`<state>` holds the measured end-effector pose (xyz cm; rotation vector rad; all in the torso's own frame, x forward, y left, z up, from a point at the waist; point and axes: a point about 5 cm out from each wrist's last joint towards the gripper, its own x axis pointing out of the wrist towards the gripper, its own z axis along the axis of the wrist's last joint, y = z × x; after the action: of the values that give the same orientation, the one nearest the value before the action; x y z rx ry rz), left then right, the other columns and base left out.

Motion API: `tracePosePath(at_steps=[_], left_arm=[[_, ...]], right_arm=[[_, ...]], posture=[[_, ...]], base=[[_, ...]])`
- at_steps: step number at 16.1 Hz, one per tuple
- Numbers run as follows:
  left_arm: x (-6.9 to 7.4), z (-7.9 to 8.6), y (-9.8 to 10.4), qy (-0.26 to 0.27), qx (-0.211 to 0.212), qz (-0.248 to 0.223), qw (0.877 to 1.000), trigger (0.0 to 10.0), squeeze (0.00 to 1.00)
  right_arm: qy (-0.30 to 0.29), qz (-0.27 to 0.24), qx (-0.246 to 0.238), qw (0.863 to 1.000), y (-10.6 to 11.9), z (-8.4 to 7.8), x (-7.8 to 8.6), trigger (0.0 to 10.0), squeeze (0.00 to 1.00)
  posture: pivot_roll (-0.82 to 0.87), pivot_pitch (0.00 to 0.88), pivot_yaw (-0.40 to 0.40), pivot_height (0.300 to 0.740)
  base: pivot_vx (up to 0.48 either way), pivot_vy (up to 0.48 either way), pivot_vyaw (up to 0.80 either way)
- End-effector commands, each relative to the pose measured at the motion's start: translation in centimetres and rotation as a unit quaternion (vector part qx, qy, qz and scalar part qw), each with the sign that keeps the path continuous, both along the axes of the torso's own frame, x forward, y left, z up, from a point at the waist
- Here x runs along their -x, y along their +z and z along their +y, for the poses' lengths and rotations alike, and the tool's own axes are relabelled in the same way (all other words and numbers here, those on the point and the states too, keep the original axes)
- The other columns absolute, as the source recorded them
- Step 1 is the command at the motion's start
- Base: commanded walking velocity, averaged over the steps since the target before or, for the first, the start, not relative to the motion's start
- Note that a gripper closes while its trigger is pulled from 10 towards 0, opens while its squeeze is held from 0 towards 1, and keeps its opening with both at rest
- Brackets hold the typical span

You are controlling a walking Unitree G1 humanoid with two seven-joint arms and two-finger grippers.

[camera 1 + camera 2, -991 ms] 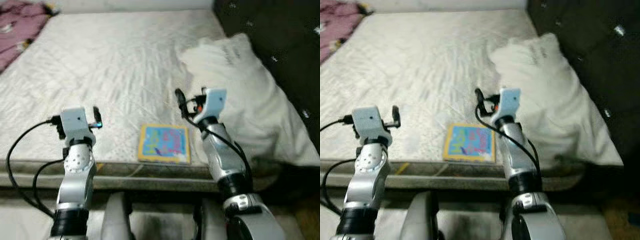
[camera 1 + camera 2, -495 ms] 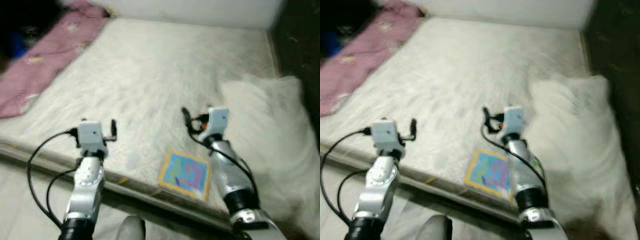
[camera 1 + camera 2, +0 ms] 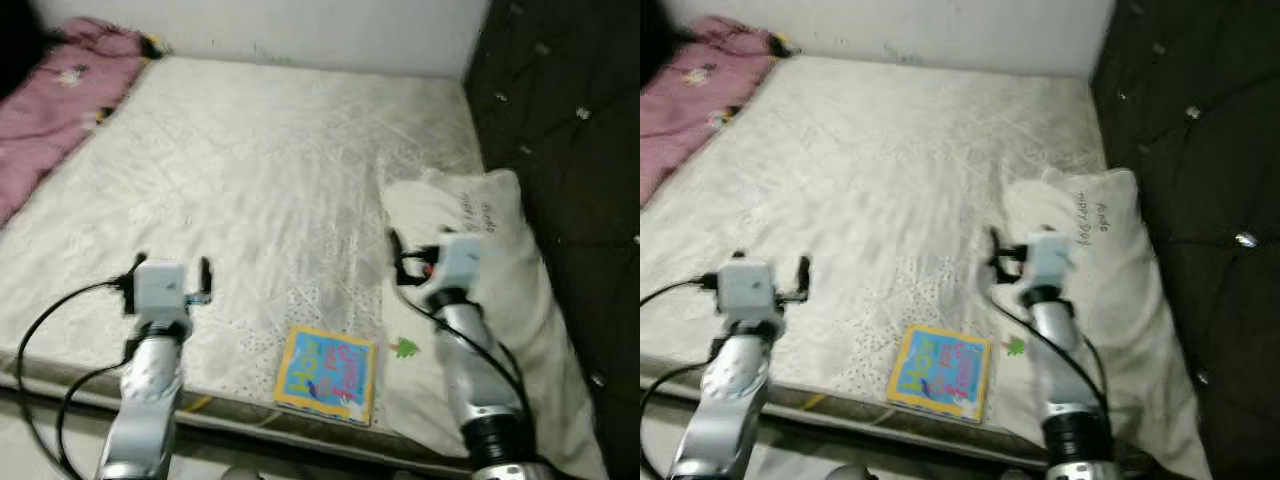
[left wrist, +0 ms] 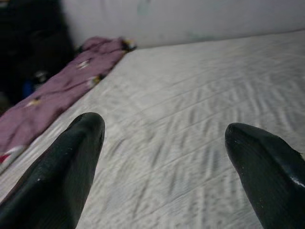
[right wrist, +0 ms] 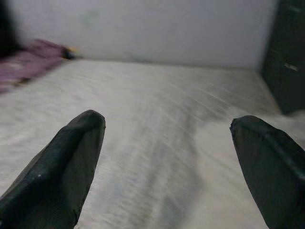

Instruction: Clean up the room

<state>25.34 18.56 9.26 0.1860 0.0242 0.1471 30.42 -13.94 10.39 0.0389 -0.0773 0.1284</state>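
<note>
Camera swung back right — book (image 3: 328,373) still at mattress (image 3: 250,170) edge; left gripper (image 4: 162,143), right gripper (image 5: 167,143) wide, empty.

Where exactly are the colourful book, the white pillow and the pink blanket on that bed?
colourful book (image 3: 327,374), left eye view, middle of its cover.
white pillow (image 3: 500,260), left eye view, its upper half.
pink blanket (image 3: 60,90), left eye view, its middle folds.

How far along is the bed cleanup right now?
Nothing looks tidied yet. Both tools, left tool and right tool, are open, holding nothing, above the mattress. Left to do: the colorful book at the near edge, the white pillow, the pink blanket.
</note>
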Motion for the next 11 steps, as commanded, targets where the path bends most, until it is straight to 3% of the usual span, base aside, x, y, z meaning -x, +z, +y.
tracePosePath(at_steps=[1, 7, 11], left_arm=[[0.1, -0.5, 0.4, -0.017, 0.019, -0.006, 1.000, 10.0, 0.00], [-0.4, -1.8, 1.4, -0.028, 0.057, -0.012, 0.998, 10.0, 0.00], [-0.2, -1.4, 1.8, -0.026, 0.075, -0.014, 0.997, 10.0, 0.00]], right_arm=[[-0.015, 0.011, 0.003, 1.000, -0.3, -0.7, 0.3, 10.0, 0.00], [-0.031, -0.011, 0.012, 0.999, 1.0, -0.6, 0.7, 10.0, 0.00], [-0.030, -0.001, 0.011, 1.000, 1.1, 0.0, 0.4, 10.0, 0.00]], posture=[[0.00, 0.000, 0.057, 0.740], [-0.01, 0.000, 0.064, 0.740], [0.01, 0.000, 0.051, 0.740]], base=[[0.000, 0.000, 0.00], [0.000, 0.000, 0.00], [0.000, 0.000, 0.00]])
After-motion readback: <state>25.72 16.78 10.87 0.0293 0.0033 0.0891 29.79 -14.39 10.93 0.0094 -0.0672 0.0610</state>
